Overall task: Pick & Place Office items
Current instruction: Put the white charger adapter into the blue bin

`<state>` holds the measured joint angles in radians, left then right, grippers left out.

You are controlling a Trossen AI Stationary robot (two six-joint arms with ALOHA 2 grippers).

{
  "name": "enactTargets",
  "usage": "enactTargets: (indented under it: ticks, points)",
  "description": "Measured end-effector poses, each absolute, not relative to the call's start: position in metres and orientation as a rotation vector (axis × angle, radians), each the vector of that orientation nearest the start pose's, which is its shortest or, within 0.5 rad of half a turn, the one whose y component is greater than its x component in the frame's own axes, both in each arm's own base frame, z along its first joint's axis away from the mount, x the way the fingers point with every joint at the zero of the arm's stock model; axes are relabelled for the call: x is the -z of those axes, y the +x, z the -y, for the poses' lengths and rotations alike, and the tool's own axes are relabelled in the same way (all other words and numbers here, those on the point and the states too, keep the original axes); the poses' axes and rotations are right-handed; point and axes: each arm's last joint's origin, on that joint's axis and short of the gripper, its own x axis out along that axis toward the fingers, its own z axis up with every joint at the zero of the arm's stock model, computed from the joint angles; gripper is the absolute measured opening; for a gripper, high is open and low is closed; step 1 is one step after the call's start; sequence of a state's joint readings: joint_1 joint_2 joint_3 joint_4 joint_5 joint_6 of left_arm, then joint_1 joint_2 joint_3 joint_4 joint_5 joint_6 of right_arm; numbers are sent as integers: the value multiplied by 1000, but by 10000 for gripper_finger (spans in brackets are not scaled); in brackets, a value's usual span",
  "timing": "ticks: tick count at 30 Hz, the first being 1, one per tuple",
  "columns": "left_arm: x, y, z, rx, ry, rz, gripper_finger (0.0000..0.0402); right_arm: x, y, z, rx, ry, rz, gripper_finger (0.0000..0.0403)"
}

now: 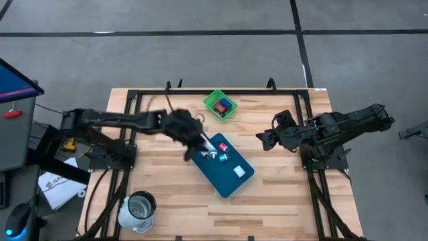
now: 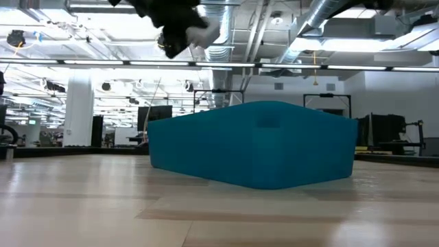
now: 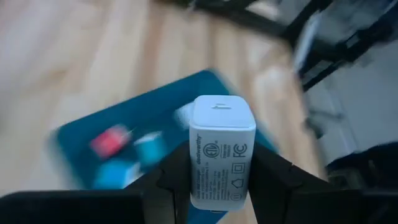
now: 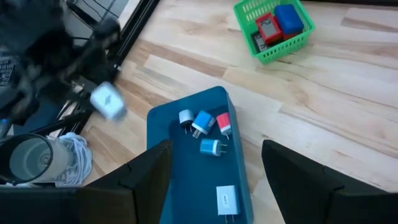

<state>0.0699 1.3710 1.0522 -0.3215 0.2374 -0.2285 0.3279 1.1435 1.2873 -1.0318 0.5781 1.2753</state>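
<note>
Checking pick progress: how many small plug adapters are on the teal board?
5 on the teal rounded-corner board: grey, blue, red, blue, white. One more white adapter is in the left gripper.

The wooden table (image 1: 281, 201) bears a teal board (image 1: 224, 175), a green basket (image 1: 220, 105) and a glass jar (image 1: 138, 211).

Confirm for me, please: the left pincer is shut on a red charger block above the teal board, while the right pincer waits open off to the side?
Not quite. The charger block in the left pincer is white, not red, as the left wrist view shows. The rest holds: it is shut above the teal board, and the right pincer waits open to the side.
</note>
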Motion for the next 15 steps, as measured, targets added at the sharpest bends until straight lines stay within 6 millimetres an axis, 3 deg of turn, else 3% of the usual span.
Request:
enactTargets:
  ticks: [7,15]
  points:
    - [-252,342,31,68,-364,-716,111,-367,197,-50,690,799,-504,240]
    - [-233,392,54,64,-339,-771,111,-368,196,-49,694,801,-484,240]
